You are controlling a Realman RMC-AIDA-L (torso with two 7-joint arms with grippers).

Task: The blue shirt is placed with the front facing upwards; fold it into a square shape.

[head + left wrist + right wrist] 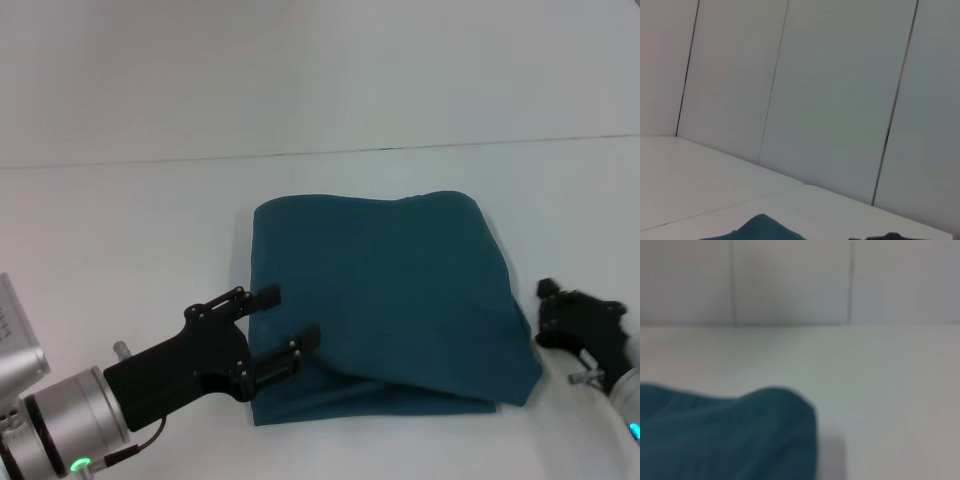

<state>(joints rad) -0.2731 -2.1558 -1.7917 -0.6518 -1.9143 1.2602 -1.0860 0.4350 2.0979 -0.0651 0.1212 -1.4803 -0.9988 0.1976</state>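
A white worktop [120, 220] was backed by a pale panelled wall [830, 100]. One blue shirt [385, 290], folded to a rough square with plain fabric uppermost, was laid at the worktop's middle, bare surface being left on every side of it. Two pincers were seen: the left pincer [282, 325] was spread open at the shirt's left edge, fingers over the cloth. The right pincer [560, 315] was just off the shirt's right edge; whether it was open or closed could not be told.

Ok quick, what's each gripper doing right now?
Left gripper: open, at the blue shirt's left edge, holding nothing.
Right gripper: beside the shirt's right edge.
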